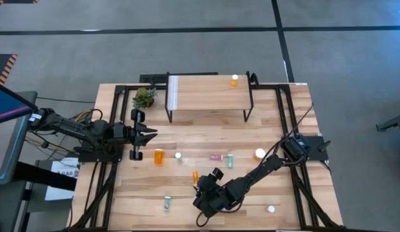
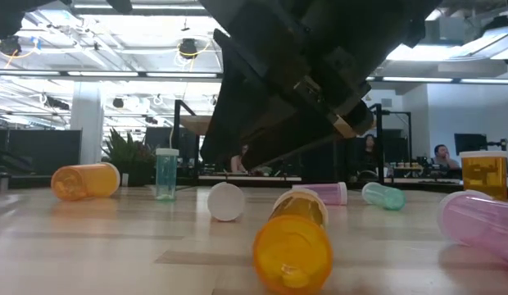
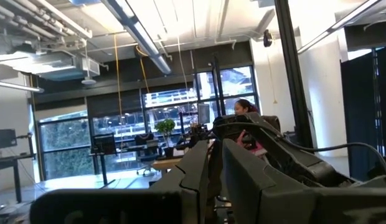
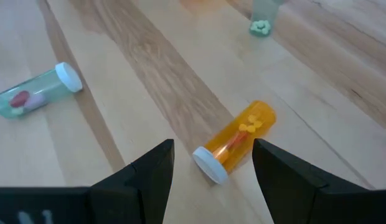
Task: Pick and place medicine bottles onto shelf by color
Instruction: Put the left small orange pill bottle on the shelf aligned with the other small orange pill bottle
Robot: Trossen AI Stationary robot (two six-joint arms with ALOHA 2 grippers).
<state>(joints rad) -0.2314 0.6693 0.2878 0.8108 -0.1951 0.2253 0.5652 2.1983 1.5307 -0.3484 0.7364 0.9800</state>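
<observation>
The right hand [image 4: 213, 167] is seen lowered over the near part of the tabletop [image 1: 284, 129], its fingers spread to either side of a small orange bottle [image 4: 235, 141] lying on its side, white cap toward the hand, apparently lined up so it can be pinched across its body. Nothing is gripped yet. One orange bottle [image 1: 234, 80] is already stood on the shelf [image 1: 206, 93] at the far edge, near its right end; teal, pink and orange bottles are left scattered on the wood. The left hand [image 1: 145, 134] is held idle beside the plant [image 1: 144, 97], fingers nearly closed.
</observation>
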